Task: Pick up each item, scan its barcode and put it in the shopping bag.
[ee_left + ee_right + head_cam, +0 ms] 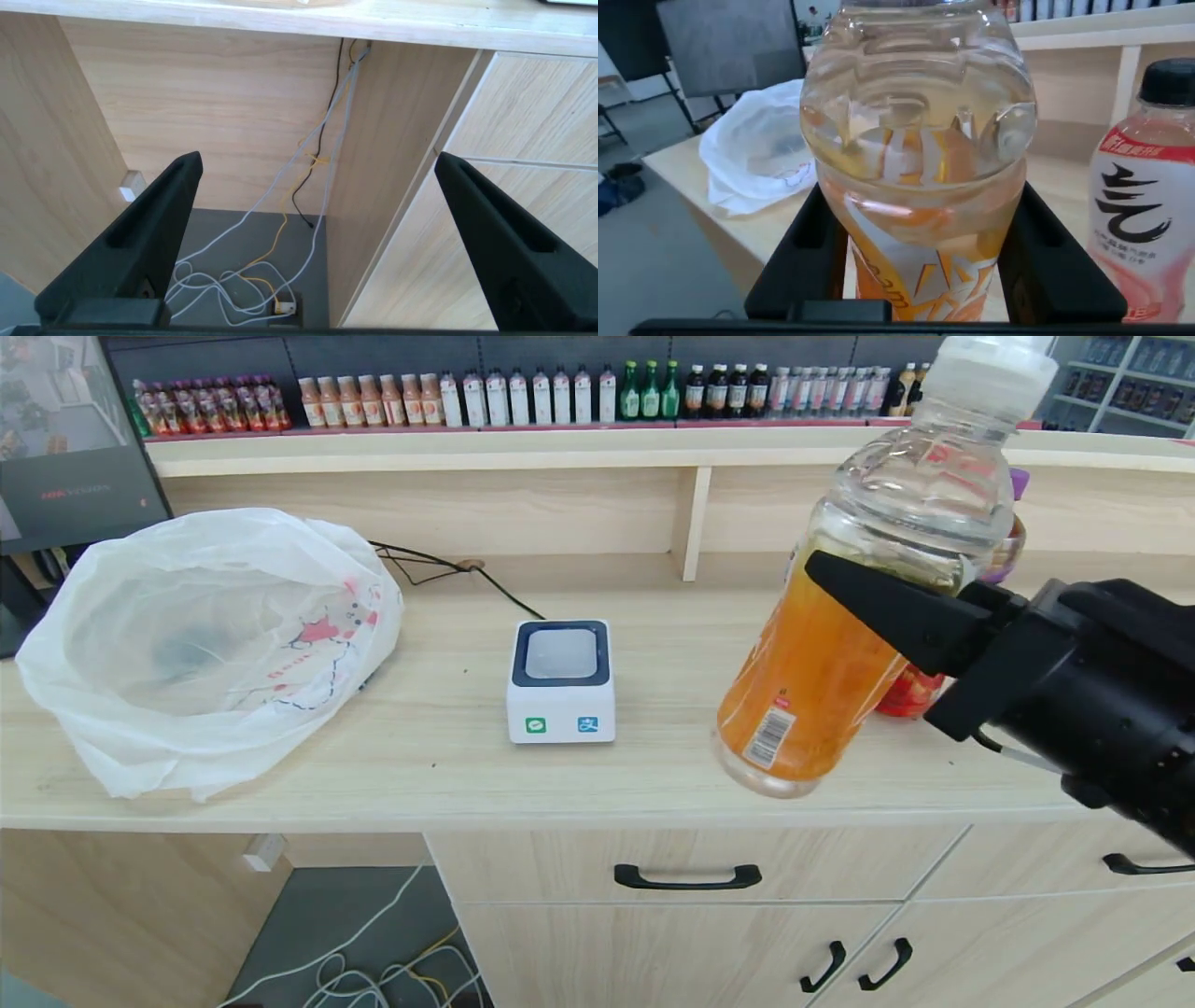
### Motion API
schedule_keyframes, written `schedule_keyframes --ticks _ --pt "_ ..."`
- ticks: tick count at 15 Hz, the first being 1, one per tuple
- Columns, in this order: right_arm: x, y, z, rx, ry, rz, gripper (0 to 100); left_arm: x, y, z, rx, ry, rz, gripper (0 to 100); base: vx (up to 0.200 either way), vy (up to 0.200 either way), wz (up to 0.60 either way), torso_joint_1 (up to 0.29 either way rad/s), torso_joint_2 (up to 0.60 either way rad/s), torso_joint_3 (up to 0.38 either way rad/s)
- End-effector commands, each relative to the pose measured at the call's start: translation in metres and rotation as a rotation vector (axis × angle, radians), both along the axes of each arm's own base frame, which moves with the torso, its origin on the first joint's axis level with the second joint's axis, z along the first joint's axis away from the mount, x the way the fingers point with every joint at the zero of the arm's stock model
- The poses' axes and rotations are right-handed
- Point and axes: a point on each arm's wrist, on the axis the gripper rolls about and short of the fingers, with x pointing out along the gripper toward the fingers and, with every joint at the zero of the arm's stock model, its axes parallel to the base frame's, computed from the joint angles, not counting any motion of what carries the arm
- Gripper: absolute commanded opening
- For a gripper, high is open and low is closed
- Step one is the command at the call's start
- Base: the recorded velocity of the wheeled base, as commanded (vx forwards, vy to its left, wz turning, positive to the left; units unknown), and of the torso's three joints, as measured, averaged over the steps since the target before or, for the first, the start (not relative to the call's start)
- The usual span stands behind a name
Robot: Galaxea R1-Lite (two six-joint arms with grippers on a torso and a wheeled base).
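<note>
Light wooden counter, drawers with black handles, back row of bottles, loose floor cables

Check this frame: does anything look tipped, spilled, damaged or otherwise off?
Nothing stands out. The orange drink bottle is tilted only because the right gripper holds it above the counter, cap on, nothing spilled. The scanner sits flat and the shopping bag lies open.
</note>
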Motion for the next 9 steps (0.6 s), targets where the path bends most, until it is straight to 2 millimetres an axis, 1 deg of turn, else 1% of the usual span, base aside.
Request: schedule_keyframes --ticks 1,2,3,4,6,9 --pt "-0.013 -0.009 0.001 0.040 0.023 0.077 0 0.000 0.000 0.000 0.000 0.000 0.001 100 0.000 0.000 0.00 0.000 0.00 0.000" --pt "-0.020 -0.014 0.003 0.062 0.040 0.163 0 0.000 0.000 0.000 0.000 -0.001 0.001 100 0.000 0.000 0.00 0.000 0.00 0.000" --pt "-0.023 -0.019 0.002 0.062 0.059 0.208 0 0.000 0.000 0.000 0.000 0.000 0.001 100 0.000 0.000 0.00 0.000 0.00 0.000" --pt "-0.021 -0.022 0.001 0.041 0.072 0.239 0 0.000 0.000 0.000 0.000 0.000 0.001 100 0.000 0.000 0.00 0.000 0.00 0.000" --pt "-0.020 -0.022 -0.001 0.038 0.106 0.336 0 0.000 0.000 0.000 0.000 -0.001 0.001 100 0.000 0.000 0.00 0.000 0.00 0.000" --pt "-0.020 -0.019 -0.002 0.081 0.198 0.471 0 0.000 0.000 0.000 0.000 -0.001 0.001 100 0.000 0.000 0.00 0.000 0.00 0.000"
